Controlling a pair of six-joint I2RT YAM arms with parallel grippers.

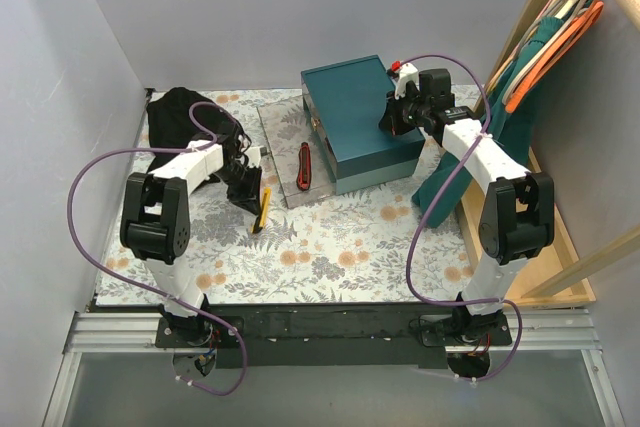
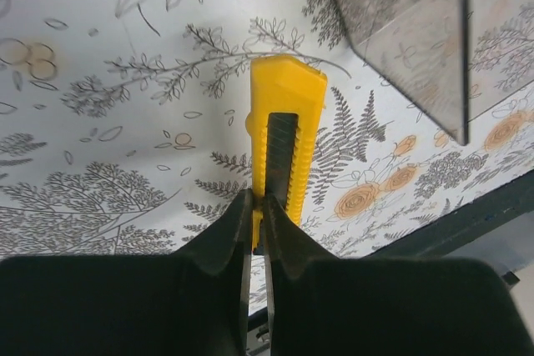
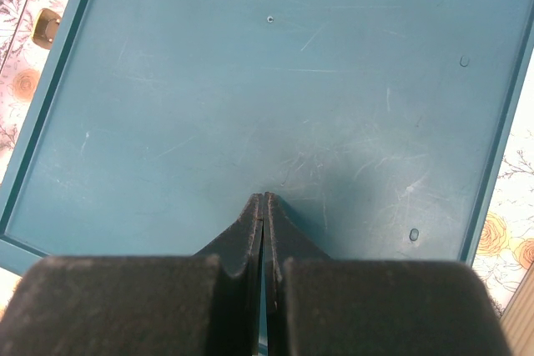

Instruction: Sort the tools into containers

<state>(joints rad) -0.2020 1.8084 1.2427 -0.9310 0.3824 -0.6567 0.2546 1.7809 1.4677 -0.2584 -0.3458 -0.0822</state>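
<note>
L gripper (image 2: 257, 200) w/ yellow knife (image 2: 288, 122) (tight)

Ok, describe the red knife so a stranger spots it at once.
Find the dark teal box. A clear tray lies just left of it, and the red utility knife rests on that tray. The yellow knife, the only other one, is in the left gripper.

One knife (image 1: 304, 167) apparently in tray (image 1: 280, 139), left of box (image 1: 352, 107).
</note>
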